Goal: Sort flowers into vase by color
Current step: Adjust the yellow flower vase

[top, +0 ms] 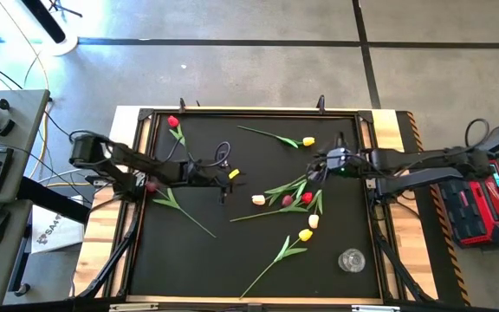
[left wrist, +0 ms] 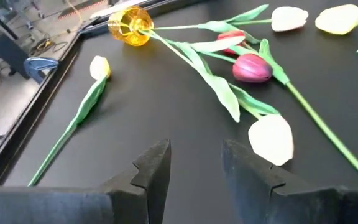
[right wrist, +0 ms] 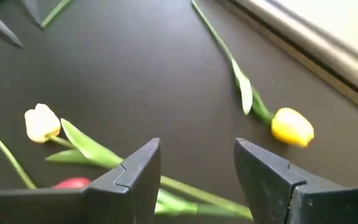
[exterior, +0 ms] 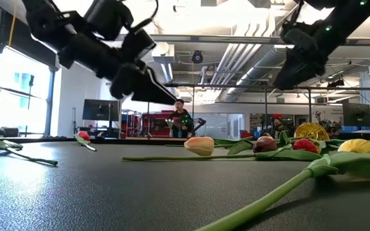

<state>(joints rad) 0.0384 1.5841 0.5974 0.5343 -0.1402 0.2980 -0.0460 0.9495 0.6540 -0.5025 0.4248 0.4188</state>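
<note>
Black matting covers the table [top: 189, 260], with tulips scattered across it. At the far left lies a red tulip [top: 173, 122], and below it a dark red one [top: 152, 186] with its stem running right. The left gripper [top: 229, 184] hangs above the mat near the middle, fingers [left wrist: 154, 165] apart and empty, just beside a cream tulip [top: 258, 200]. A cluster of red heads [top: 307, 198] lies next to that. The right gripper [top: 312, 171] hovers over the cluster, jaws open with nothing in them. A yellow tulip [top: 308, 140] lies near the far edge, and a glass vase [top: 351, 260] sits at the near right.
</note>
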